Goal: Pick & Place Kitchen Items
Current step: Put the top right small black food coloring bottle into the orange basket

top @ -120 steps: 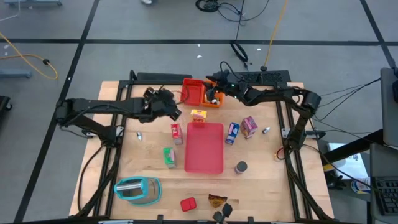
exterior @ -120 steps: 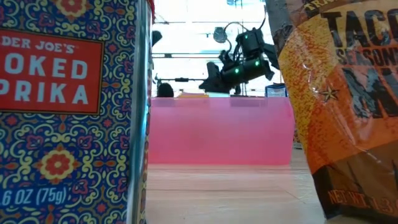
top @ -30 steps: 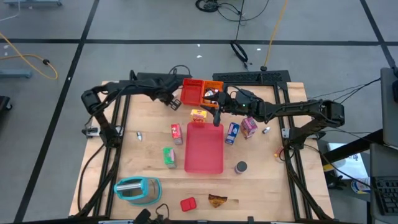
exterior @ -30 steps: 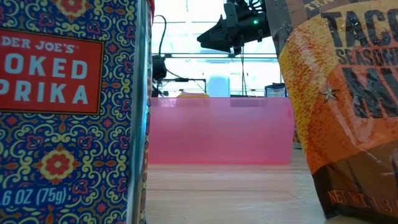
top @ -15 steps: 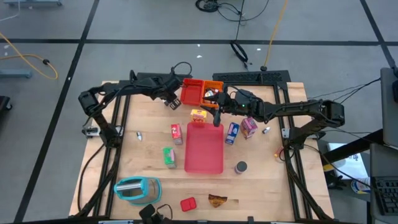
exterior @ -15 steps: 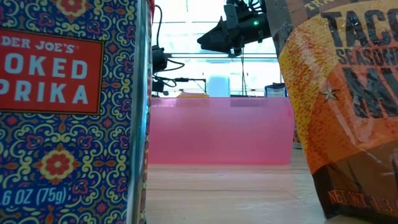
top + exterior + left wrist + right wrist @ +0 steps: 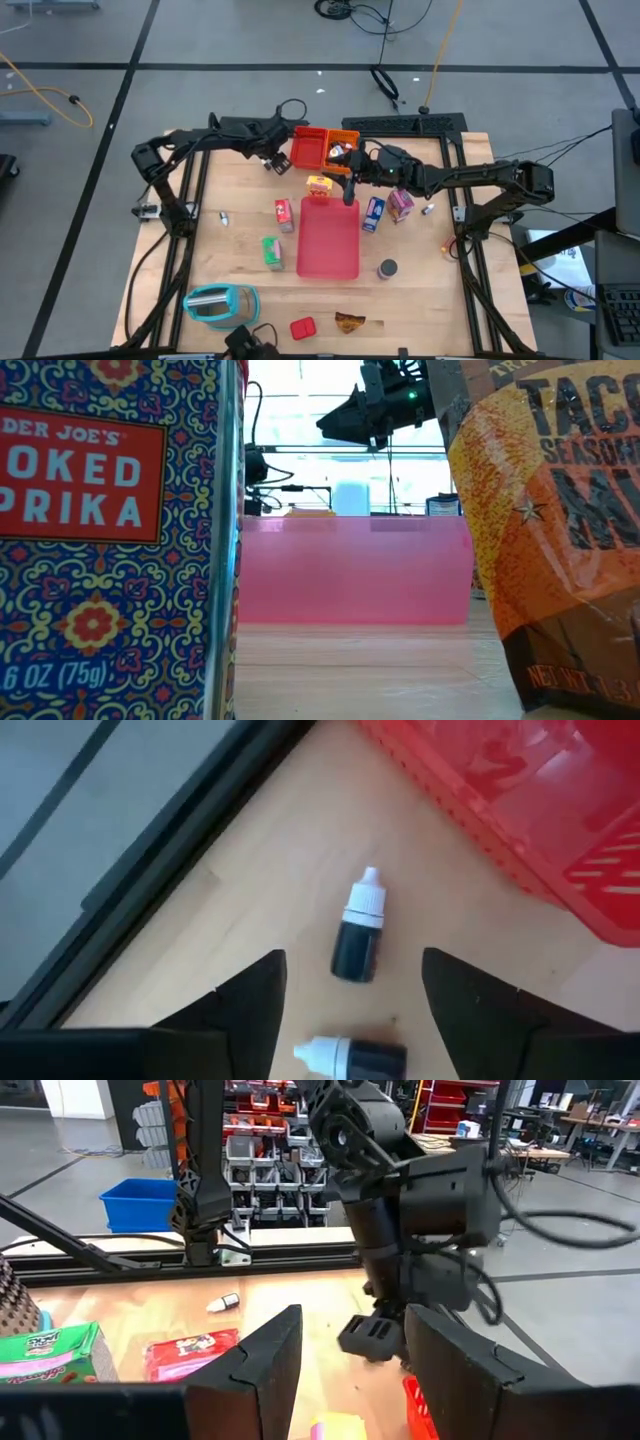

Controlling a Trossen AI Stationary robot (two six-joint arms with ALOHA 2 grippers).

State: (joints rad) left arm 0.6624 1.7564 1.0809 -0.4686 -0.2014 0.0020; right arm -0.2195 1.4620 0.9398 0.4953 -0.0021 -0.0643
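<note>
Your left gripper [image 7: 352,1010] hangs at the far edge of the table, just left of the red square plastic bin [image 7: 309,149]. Its fingers stand wide apart and grip nothing. Two tiny dark bottles with white caps lie on the wood beneath it: one [image 7: 358,929] in the gap between the fingers, the other [image 7: 352,1055] closer in. Your right gripper [image 7: 349,187] hovers over the far end of the flat pink-red rectangular tray [image 7: 328,245], next to the small yellow box [image 7: 319,184], fingers apart and empty.
</note>
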